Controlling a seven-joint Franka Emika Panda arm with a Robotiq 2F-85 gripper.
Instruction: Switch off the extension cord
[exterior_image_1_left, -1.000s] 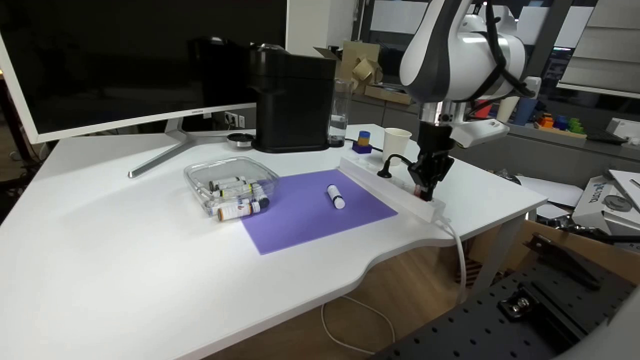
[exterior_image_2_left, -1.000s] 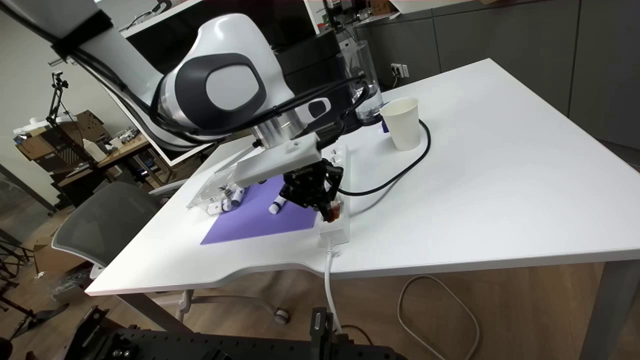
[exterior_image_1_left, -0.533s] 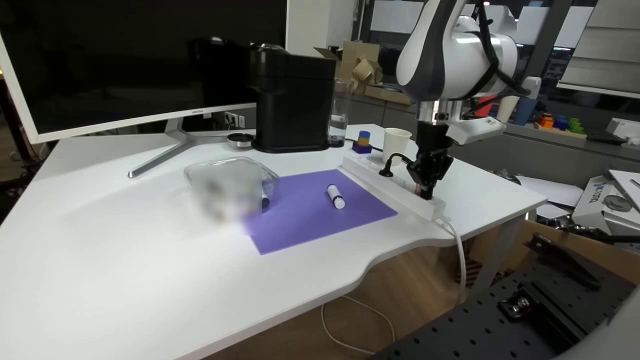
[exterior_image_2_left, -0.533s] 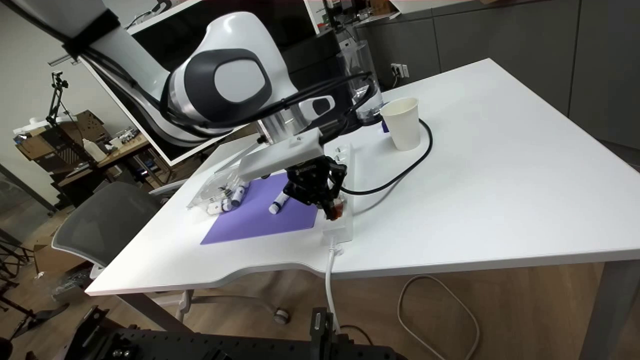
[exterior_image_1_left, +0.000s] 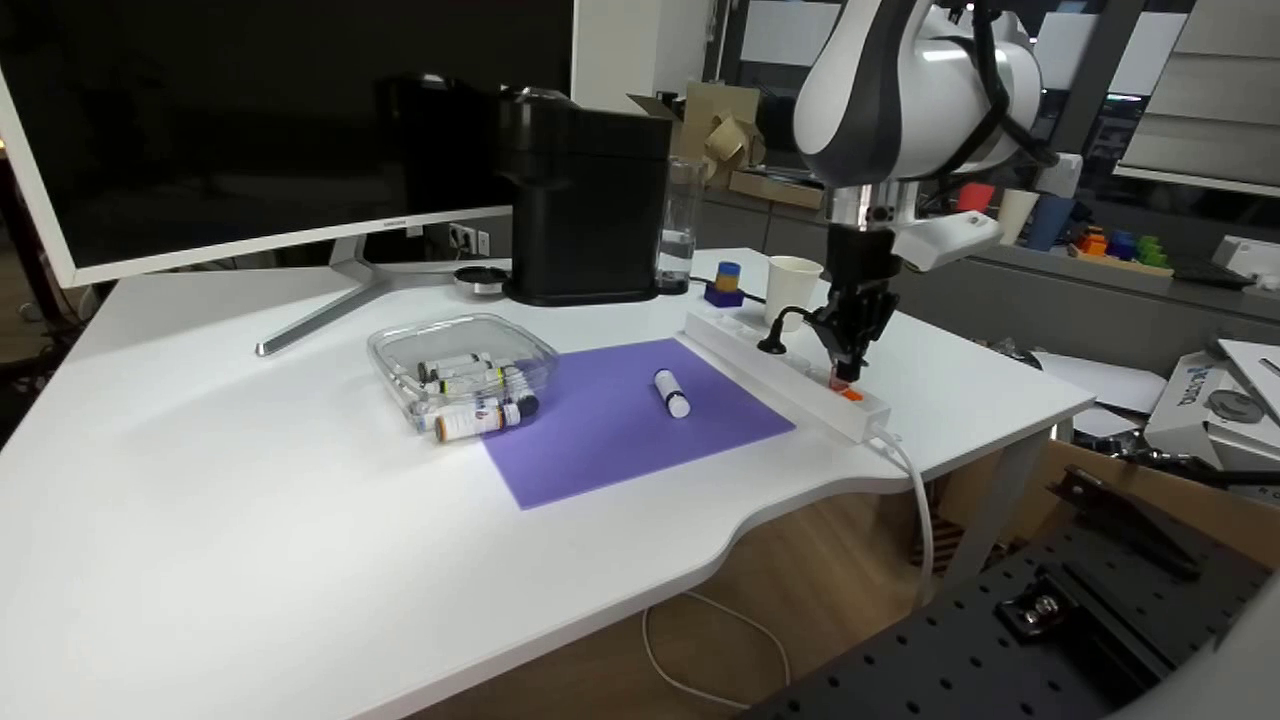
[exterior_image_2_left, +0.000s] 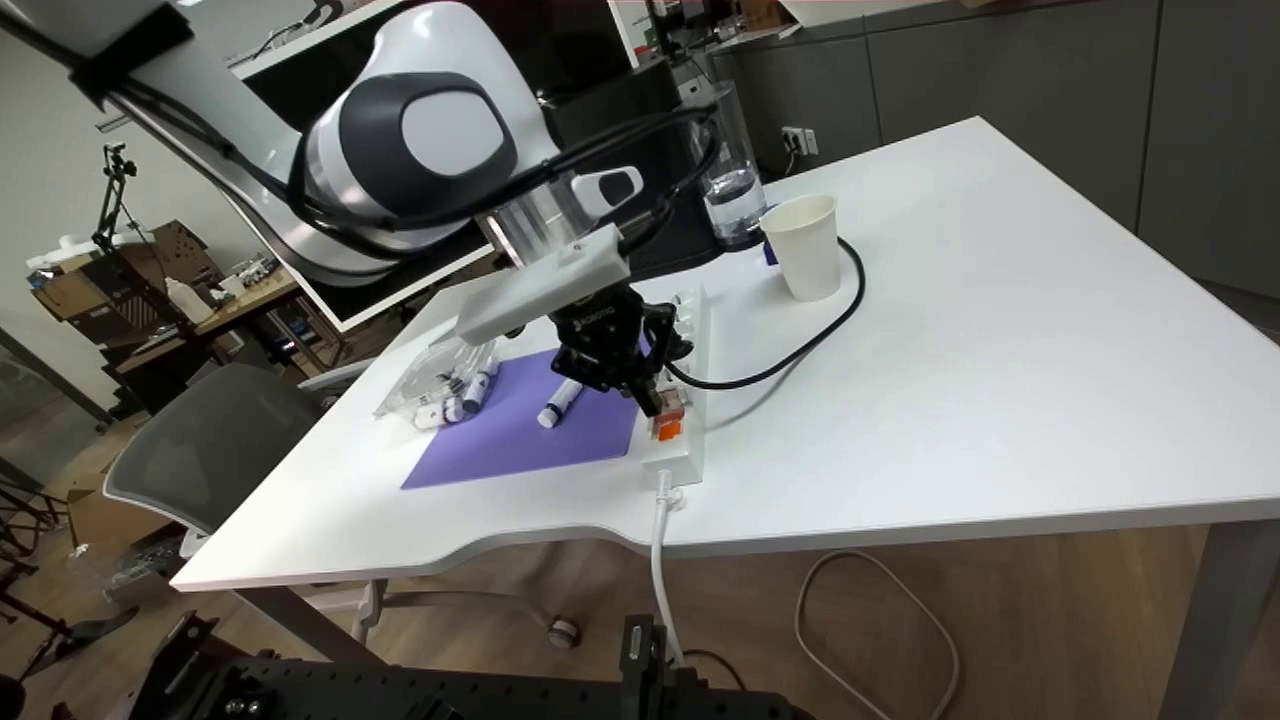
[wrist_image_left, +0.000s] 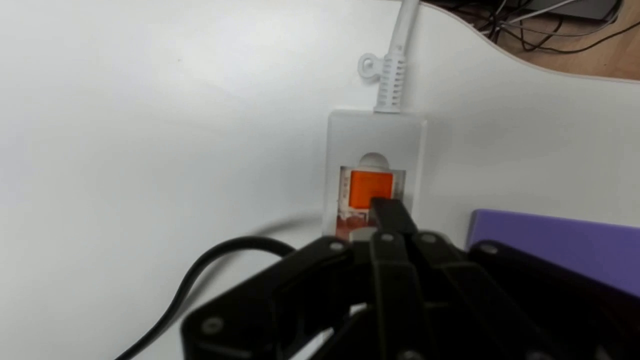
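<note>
The extension cord is a long white power strip that lies on the desk in both exterior views (exterior_image_1_left: 805, 397) (exterior_image_2_left: 672, 468). Its cable end also shows in the wrist view (wrist_image_left: 350, 137). Its orange switch shows in all views (exterior_image_1_left: 851, 395) (exterior_image_2_left: 668, 430) (wrist_image_left: 371, 184). In the wrist view my fingertip covers the switch's lower right corner. A black plug (exterior_image_1_left: 772, 343) sits in the strip. My gripper (exterior_image_1_left: 848, 372) (exterior_image_2_left: 650, 408) (wrist_image_left: 393, 210) is shut with nothing between its fingers. It points down just above the strip, beside the switch, and looks apart from it.
A purple sheet (exterior_image_1_left: 620, 430) with a small white cylinder (exterior_image_1_left: 672, 393) lies beside the strip. A clear box of small items (exterior_image_1_left: 465, 340) stands farther off. A paper cup (exterior_image_2_left: 803, 250) and the plug's black cable (exterior_image_2_left: 790, 360) are close. The desk edge (exterior_image_2_left: 600, 530) lies near the cable end.
My gripper has lifted and drawn back from the switch, which now shows mostly uncovered. The strip shifted slightly between the two earlier moments.
</note>
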